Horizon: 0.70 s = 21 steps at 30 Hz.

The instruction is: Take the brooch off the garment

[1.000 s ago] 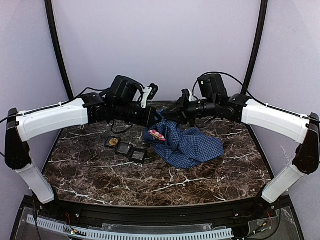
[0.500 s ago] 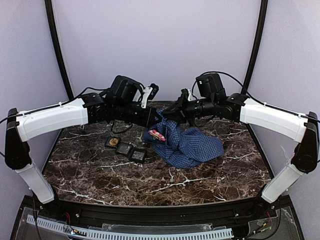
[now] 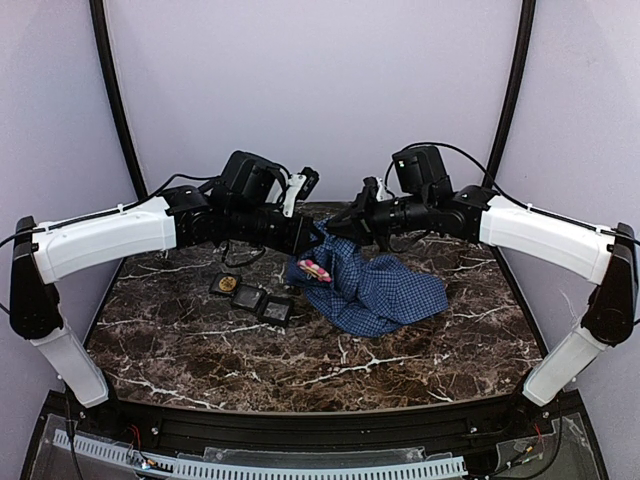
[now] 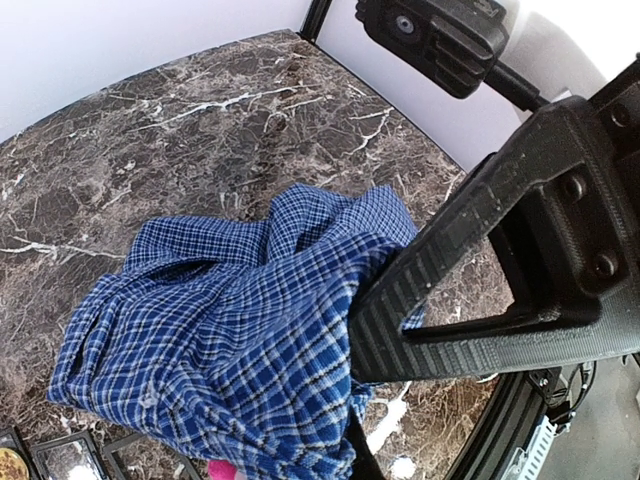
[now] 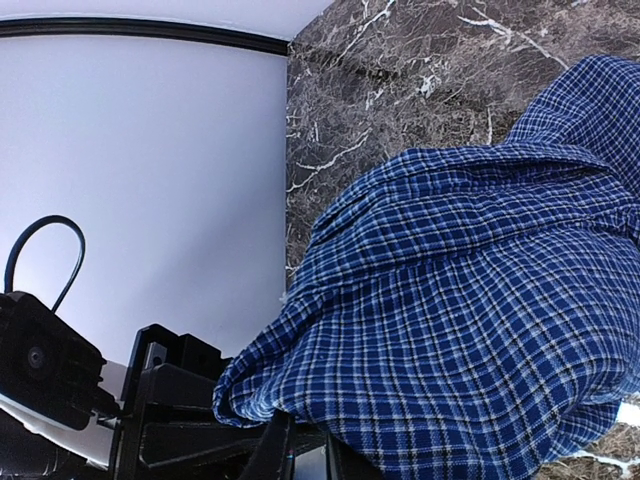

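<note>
Centre frame: one blue shirt (image 3: 385,290) bearing one pink brooch (image 3: 317,268). The left tool (image 3: 312,236) is clamped on it; the right tool (image 3: 348,226), cloth-covered, cannot be judged. Three cases (image 3: 250,296) lie left.

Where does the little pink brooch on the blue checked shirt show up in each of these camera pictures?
Top external: the small pink brooch sits at the left edge of the blue checked cloth shirt, around the picture's centre.
Left wrist: only a pink sliver at the bottom edge, below the shirt's hanging fold.
Right wrist: not in view.
Shared landmark: the shirt itself, seen in all three views.
</note>
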Available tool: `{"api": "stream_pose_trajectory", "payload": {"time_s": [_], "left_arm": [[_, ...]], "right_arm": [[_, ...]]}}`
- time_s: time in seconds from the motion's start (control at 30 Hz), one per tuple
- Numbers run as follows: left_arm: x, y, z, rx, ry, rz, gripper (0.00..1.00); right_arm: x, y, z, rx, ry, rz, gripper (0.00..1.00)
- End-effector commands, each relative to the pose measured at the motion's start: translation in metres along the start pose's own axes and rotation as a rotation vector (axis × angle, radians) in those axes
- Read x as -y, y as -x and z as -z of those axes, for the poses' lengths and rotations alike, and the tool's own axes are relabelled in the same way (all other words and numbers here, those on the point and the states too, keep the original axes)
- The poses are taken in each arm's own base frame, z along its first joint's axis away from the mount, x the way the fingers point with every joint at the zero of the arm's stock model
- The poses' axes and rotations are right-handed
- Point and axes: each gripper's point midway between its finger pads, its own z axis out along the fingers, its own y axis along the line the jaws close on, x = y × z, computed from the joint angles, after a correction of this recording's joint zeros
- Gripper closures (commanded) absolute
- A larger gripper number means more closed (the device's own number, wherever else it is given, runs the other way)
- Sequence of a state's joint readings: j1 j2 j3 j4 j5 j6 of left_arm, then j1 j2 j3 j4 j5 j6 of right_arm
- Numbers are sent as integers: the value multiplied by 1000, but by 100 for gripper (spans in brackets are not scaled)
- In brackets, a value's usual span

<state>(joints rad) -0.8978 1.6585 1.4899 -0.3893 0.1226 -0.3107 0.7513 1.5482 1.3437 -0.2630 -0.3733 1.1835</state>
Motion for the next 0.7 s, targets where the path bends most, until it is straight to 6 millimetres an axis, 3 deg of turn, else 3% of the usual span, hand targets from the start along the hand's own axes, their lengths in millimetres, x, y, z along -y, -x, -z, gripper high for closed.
{"api": "stream_pose_trajectory", "payload": {"time_s": [0.0,0.67], "left_arm": [[20,22,21,75,-47,-52,99],[23,17,18,49,-6,-114,99]], "right_arm": [[-3,10,-2,19,2,9,89],[-4,10,-3,15,-1,19,91]]}}
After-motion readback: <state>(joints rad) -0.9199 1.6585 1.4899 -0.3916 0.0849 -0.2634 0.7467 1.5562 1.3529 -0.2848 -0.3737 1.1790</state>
